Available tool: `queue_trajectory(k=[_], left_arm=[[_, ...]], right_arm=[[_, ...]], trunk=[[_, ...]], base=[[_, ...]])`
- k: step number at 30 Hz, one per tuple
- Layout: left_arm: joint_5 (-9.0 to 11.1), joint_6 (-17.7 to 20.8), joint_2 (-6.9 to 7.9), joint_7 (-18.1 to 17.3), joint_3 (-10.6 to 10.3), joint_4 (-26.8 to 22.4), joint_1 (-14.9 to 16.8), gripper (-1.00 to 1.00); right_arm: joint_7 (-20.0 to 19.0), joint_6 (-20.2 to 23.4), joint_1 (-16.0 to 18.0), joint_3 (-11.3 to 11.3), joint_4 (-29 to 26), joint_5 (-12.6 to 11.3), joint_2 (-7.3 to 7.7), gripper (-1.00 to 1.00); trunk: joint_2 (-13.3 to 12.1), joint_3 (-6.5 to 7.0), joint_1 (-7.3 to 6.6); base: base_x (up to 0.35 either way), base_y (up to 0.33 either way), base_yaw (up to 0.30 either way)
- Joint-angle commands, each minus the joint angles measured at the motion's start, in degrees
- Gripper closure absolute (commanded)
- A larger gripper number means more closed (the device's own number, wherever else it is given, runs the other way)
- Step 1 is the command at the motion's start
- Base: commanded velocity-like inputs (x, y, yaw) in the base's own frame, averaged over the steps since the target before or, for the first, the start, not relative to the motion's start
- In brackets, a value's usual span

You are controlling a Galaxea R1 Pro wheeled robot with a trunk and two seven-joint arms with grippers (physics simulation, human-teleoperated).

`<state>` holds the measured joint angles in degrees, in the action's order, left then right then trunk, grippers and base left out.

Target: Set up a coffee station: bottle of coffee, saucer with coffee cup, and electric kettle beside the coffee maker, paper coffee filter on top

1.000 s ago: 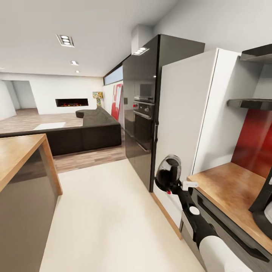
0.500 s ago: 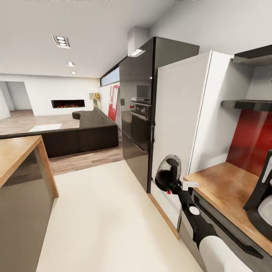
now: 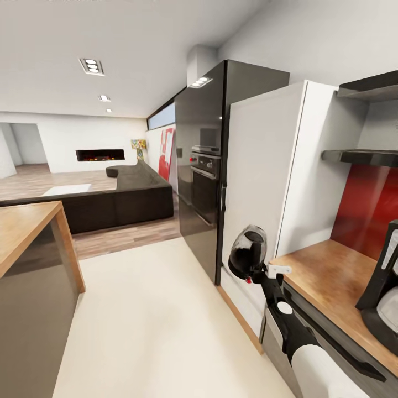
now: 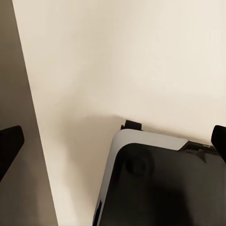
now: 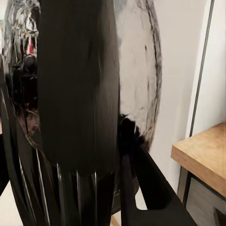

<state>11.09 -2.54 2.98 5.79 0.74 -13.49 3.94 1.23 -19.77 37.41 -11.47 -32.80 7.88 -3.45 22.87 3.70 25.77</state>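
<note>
The electric kettle (image 3: 247, 253), glassy with a black handle, hangs in the air just off the end of the wooden countertop (image 3: 320, 273). My right gripper (image 3: 255, 275) is shut on its handle. In the right wrist view the kettle (image 5: 80, 94) looms close, and a dark finger (image 5: 146, 183) runs under it. The black coffee maker (image 3: 381, 293) stands on the countertop at the far right, partly cut off. In the left wrist view my left gripper (image 4: 113, 141) is open over the pale floor with nothing between its fingertips.
A white cabinet side panel (image 3: 260, 182) and a tall black oven unit (image 3: 204, 166) stand beside the countertop. Dark shelves (image 3: 359, 156) hang above it against a red backsplash. A wooden island (image 3: 27, 226) is on the left, with pale floor between and a dark sofa (image 3: 121, 202) beyond.
The whole picture has shifted as the camera moved, bringing more of the coffee maker and countertop into view. The kettle stays held in the right gripper.
</note>
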Motion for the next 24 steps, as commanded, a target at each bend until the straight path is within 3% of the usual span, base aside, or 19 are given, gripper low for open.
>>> queue_trajectory(k=[1,3,5,7,14,19,24], left_arm=[[0.4,-0.2,0.00,0.0,0.0,0.0,0.0,-1.00],[0.4,-0.2,0.05,0.0,0.0,0.1,0.0,-1.00],[0.4,-0.2,-0.06,0.0,0.0,0.0,0.0,-1.00],[0.4,-0.2,-0.02,0.0,0.0,0.1,0.0,-1.00],[0.4,-0.2,-0.08,0.0,0.0,0.1,0.0,-1.00],[0.4,-0.2,-0.08,0.0,0.0,0.1,0.0,-1.00],[0.4,-0.2,-0.02,0.0,0.0,0.0,0.0,-1.00]], right_arm=[[0.4,-0.2,0.1,-0.3,0.0,0.6,-0.05,1.00],[2.1,-0.1,0.1,-0.3,0.0,0.6,-0.06,1.00],[9.9,0.1,0.1,-0.3,-0.2,0.6,-0.10,1.00],[12.3,0.1,0.1,-0.2,-0.2,0.6,-0.11,1.00],[19.3,0.1,0.1,-0.3,-2.2,0.6,-0.08,1.00],[20.4,0.6,0.1,-0.7,-4.6,0.6,0.28,1.00],[24.2,0.7,0.1,-2.5,-4.6,0.6,0.36,1.00]], trunk=[[0.0,-0.01,0.02],[0.0,0.00,0.02],[0.0,0.01,0.02],[0.0,0.01,0.02],[0.0,0.01,0.02],[0.0,0.01,0.02],[0.0,0.01,0.02]], base=[[0.000,0.000,0.000],[0.000,0.000,0.000],[0.000,0.000,0.000],[0.000,0.000,0.000],[0.000,0.000,0.000],[0.000,0.000,0.000],[0.000,0.000,0.000]])
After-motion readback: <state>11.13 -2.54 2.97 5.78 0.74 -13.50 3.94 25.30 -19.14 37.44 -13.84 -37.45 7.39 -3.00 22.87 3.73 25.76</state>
